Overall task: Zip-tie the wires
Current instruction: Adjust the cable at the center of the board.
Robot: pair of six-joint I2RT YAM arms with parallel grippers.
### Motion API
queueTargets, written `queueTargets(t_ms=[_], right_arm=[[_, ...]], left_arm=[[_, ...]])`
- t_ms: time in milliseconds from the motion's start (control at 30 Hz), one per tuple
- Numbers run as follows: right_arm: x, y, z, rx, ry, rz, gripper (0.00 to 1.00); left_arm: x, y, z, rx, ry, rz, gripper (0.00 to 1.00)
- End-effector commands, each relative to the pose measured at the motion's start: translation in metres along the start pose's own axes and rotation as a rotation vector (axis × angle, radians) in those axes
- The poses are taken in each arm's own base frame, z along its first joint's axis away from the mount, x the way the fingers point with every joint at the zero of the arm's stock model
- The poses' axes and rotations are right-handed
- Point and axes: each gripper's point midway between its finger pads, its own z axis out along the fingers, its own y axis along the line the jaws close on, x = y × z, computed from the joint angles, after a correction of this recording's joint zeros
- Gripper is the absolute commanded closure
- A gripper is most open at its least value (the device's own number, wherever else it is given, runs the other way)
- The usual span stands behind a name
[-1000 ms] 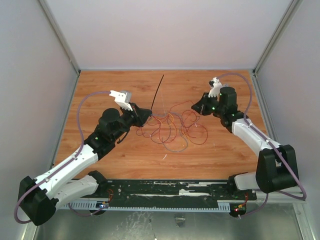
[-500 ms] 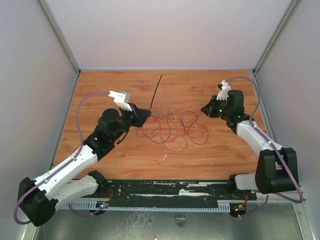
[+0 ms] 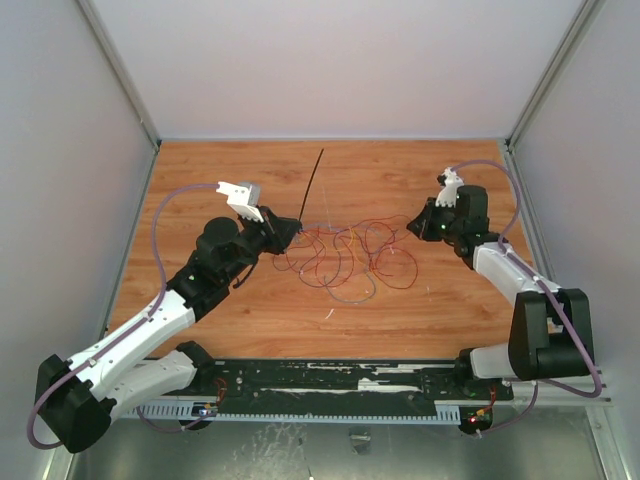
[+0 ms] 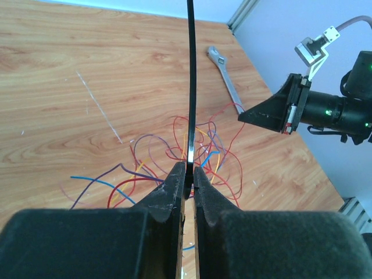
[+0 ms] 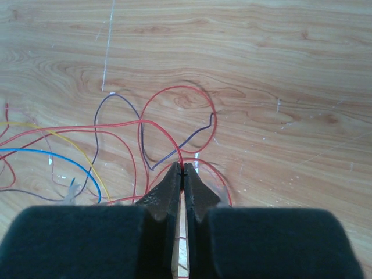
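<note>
The wires lie in a loose tangle of red, purple, yellow and blue loops at the middle of the wooden table. My left gripper is at their left edge, shut on the lower end of the zip tie. This thin black strip stands up between the jaws and points toward the back wall. My right gripper is at the right edge of the tangle, shut on a single red wire that runs leftward off its tips to the pile.
A silver adjustable wrench lies on the table behind the right gripper, near the right wall. Grey walls enclose the table on three sides. A black cable tray runs along the near edge between the arm bases.
My right gripper has moved right, away from the tangle, drawing its red wire out. The left gripper and zip tie have stayed put.
</note>
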Motion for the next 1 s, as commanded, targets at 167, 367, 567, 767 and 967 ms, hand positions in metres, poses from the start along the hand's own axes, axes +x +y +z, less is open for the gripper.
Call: queueTargets(t_ms=[167, 367, 567, 767, 967], right_arm=[[-0.020, 0.041, -0.014, -0.213, -0.056, -0.042, 0.67], [-0.040, 0.060, -0.035, -0.263, -0.125, -0.090, 0.51], [-0.059, 0.091, -0.057, -0.368, -0.202, -0.084, 0.46], [-0.074, 0.160, -0.076, -0.536, -0.274, -0.001, 0.40], [-0.082, 0.211, -0.069, -0.616, -0.275, 0.099, 0.36]], left_arm=[[-0.011, -0.001, 0.002, 0.002, -0.038, -0.002, 1.00], [-0.009, 0.000, 0.005, -0.002, -0.029, -0.004, 1.00], [-0.006, 0.001, 0.006, 0.000, -0.022, -0.002, 1.00], [0.003, 0.003, 0.008, 0.006, -0.011, -0.007, 1.00], [0.009, 0.003, 0.008, 0.024, -0.014, -0.005, 1.00]])
